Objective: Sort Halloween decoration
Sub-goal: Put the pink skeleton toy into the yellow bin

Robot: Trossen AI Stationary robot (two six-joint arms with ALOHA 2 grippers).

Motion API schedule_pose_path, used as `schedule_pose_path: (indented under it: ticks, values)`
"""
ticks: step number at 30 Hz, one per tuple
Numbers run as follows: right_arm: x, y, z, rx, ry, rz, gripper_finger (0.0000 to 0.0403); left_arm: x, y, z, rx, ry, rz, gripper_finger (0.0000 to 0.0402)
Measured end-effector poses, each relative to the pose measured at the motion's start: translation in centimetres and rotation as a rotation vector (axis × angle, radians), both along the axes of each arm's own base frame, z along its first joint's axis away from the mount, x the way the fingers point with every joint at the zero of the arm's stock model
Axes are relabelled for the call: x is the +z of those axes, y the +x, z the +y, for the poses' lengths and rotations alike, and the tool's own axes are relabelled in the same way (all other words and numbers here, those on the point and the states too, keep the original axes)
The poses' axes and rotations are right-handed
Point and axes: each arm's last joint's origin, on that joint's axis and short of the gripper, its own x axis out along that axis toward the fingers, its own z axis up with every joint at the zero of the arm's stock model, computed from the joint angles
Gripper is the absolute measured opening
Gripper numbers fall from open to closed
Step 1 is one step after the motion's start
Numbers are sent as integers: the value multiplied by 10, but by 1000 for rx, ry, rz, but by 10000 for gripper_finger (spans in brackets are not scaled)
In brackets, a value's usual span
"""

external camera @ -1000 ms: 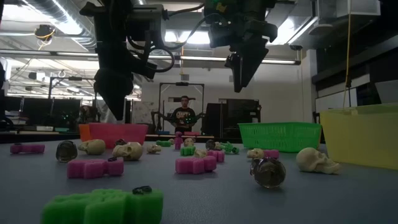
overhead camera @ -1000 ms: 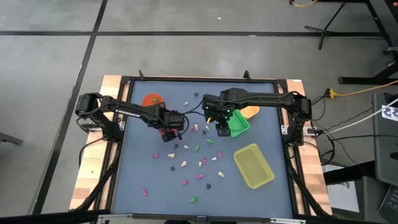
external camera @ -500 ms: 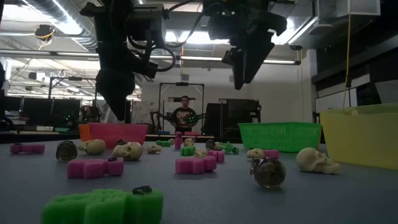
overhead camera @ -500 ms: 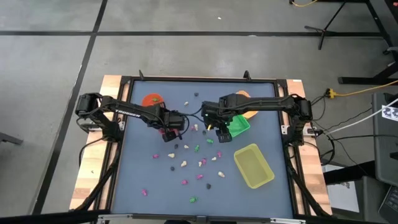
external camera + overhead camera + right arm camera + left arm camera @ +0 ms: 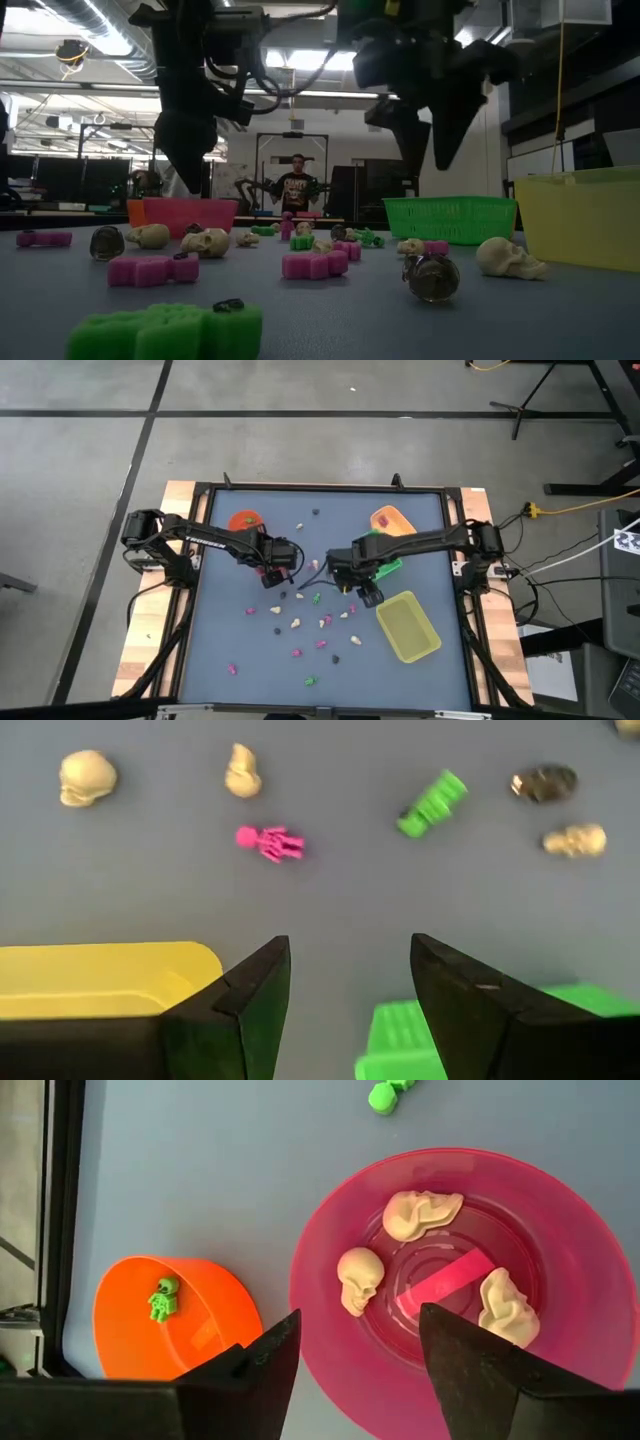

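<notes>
Blue table [image 5: 230, 650]: left gripper [image 5: 355, 1345] parted, empty, above pink cup [image 5: 560, 1370]; right gripper [image 5: 350, 975] parted, empty, with scattered trinkets [image 5: 270, 842] beyond its jaws.

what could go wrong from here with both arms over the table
The right gripper hangs open between the green tray and yellow tray; a descent here might clip a rim. The left gripper sits open over the pink cup holding three cream skulls; dropping lower could tip it.
</notes>
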Motion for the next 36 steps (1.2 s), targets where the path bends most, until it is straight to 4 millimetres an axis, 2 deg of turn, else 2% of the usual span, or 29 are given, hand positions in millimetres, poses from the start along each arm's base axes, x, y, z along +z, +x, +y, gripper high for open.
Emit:
schedule_pose_path:
  ticks: [8,13,26,36]
  values:
    - [-1,4,33,196,50,-92,207,0,0,0,4,0,-2,188]
    - [-1,4,45,277,70,-126,207,0,0,0,4,0,-2,188]
    - [-3,5,45,353,51,-133,207,0,0,0,5,0,-2,188]
    - [-39,1,41,344,-43,-111,207,0,0,0,4,0,-4,188]
